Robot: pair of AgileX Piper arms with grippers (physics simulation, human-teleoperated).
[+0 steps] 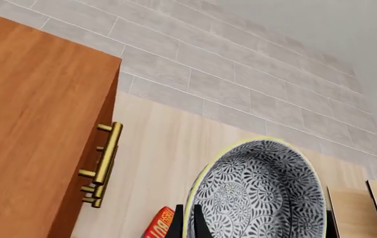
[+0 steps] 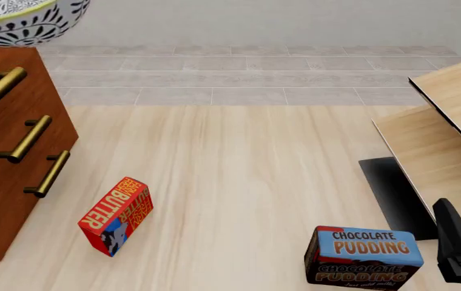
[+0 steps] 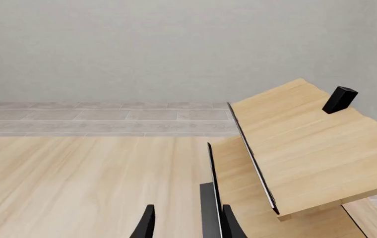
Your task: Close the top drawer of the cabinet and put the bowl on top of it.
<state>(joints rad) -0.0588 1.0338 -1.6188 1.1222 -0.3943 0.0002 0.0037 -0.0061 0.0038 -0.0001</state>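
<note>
Pale wooden desk (image 2: 247, 170) carried the cabinet (image 2: 4, 182) at far left, handles facing right. Front view showed the bowl (image 2: 24, 18) above the cabinet top. Left wrist view alone showed the left end effector (image 1: 188, 225) pinching the bowl's rim. Right end effector (image 3: 185, 225) was spread.

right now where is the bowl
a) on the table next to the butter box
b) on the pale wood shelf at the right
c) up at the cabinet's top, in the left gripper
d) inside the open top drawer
c: in the front view the bowl sits at the top edge of the cabinet, and the left wrist view shows the left gripper fingers at its rim.
</note>
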